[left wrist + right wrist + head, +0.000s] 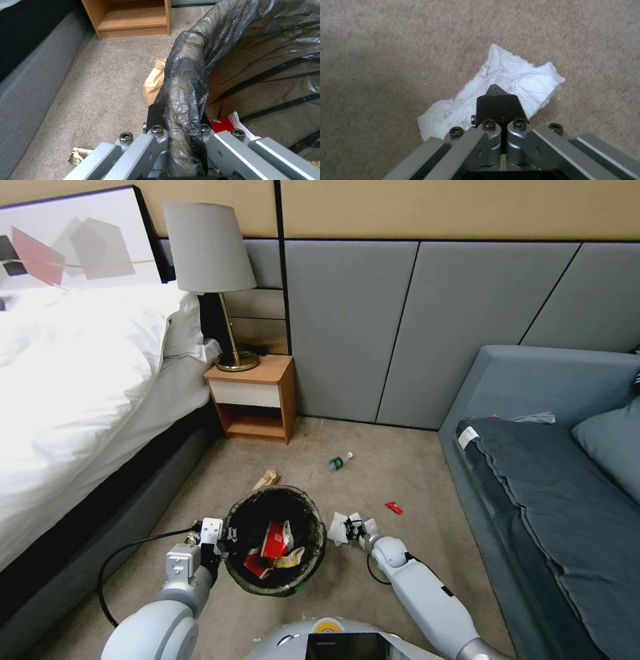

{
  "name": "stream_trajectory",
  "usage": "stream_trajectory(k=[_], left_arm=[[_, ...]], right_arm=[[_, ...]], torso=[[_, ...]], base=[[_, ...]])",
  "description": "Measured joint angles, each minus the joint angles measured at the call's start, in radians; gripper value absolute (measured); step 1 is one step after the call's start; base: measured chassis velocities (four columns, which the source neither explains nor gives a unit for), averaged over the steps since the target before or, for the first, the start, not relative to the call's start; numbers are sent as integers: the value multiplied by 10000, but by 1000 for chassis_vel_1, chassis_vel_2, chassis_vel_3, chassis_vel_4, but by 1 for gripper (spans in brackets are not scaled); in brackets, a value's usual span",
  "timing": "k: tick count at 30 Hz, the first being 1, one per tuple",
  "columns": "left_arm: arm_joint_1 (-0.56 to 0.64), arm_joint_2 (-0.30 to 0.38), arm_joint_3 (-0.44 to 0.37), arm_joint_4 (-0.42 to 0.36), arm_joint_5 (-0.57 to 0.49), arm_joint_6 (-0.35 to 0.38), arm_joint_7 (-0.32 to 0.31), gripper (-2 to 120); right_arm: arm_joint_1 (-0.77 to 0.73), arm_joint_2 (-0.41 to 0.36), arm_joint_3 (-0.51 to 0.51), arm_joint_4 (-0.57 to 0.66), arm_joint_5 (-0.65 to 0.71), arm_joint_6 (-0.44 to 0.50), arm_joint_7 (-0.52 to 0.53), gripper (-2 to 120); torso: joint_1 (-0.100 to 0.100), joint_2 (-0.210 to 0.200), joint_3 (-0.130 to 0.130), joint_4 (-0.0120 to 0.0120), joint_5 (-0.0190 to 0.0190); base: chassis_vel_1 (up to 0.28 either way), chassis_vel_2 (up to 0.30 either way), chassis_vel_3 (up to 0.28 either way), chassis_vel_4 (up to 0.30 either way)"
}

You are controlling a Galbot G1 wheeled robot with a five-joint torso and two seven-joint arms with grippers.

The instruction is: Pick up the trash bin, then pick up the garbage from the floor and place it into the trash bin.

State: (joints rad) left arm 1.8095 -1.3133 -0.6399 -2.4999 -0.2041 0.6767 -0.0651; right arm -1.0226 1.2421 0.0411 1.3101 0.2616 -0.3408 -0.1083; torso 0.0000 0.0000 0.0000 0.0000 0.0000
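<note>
Two grips: my left gripper [180,125] clamps the bag-lined round white plastic trash bin's [275,587] rim at nine o'clock; right gripper [497,93] pinches a crumpled white paper wad [506,82] (thin hold, could slip mid-carry).

We note beige carpet [400,473], grey padded wall panels [347,327] under a tan band, a white-sheeted bed [73,380], a wooden nightstand [253,397] bearing a brass lamp [210,253], and a blue-grey sofa [553,460].

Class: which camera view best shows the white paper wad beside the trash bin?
The right wrist view: the white paper wad lies spread on carpet behind the right pincer. The head view shows it small, beside the trash bin.
</note>
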Motion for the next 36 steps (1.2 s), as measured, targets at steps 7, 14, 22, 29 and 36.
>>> stream_trajectory(k=[7,14,22,29,36], left_arm=[[12,8,-1,0,-3,3,4,1],[-12,42,1,0,-4,10,11,1],[-40,76,10,0,-6,21,14,1],[-70,116,33,0,-6,51,22,1],[-108,222,45,0,-6,116,53,1]], right_arm=[[-186,-216,223,702,8,-6,44,0],[-279,-415,524,1506,-57,-8,79,0],[-376,-748,753,2533,-42,-52,142,0],[-286,-822,877,3091,-351,158,209,0],[-142,-1042,993,3702,-588,353,226,0]], torso=[[0,0,0,0,-1],[-1,0,0,0,0],[-1,0,0,0,0],[-1,0,0,0,0],[-1,0,0,0,-1]], base=[[0,0,0,0],[0,0,0,0],[0,0,0,0],[0,0,0,0],[0,0,0,0]])
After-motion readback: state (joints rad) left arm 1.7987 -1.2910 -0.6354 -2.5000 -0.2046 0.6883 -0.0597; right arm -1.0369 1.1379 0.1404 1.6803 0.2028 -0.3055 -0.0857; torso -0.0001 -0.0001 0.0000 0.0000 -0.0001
